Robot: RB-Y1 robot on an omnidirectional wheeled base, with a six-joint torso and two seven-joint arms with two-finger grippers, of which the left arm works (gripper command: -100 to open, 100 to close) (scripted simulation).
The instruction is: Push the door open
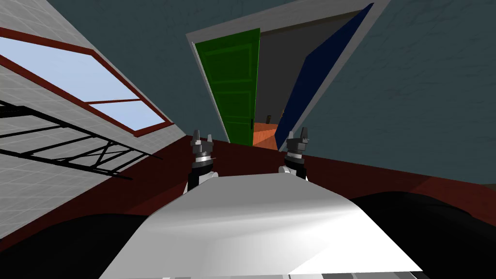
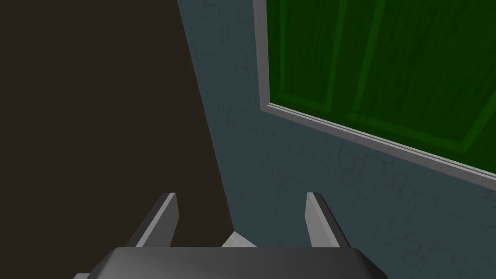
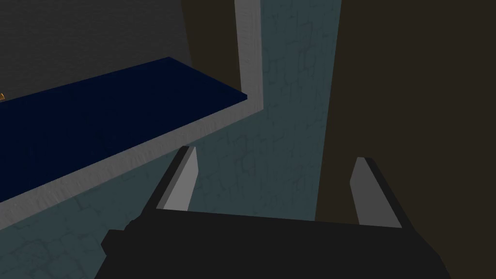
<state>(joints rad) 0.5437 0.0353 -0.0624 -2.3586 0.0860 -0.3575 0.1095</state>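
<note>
A green panelled door (image 1: 235, 87) stands in a grey frame (image 1: 286, 22) straight ahead, swung partly open into the room behind, with a small dark handle (image 1: 252, 123) on its edge. Through the gap I see an orange floor (image 1: 264, 135) and a dark blue door (image 1: 315, 82). My left gripper (image 1: 202, 137) is open, short of the door's foot, and the green door (image 2: 387, 63) and its grey frame (image 2: 378, 140) lie ahead of it. My right gripper (image 1: 297, 135) is open too, by the frame's right side, facing the grey frame (image 3: 249, 58) and blue door (image 3: 97, 106).
Teal walls (image 1: 411, 87) flank the doorway. To the left run a tiled wall with a red-framed window (image 1: 82, 82) and a black railing (image 1: 68, 140). The floor (image 1: 160, 169) is dark red.
</note>
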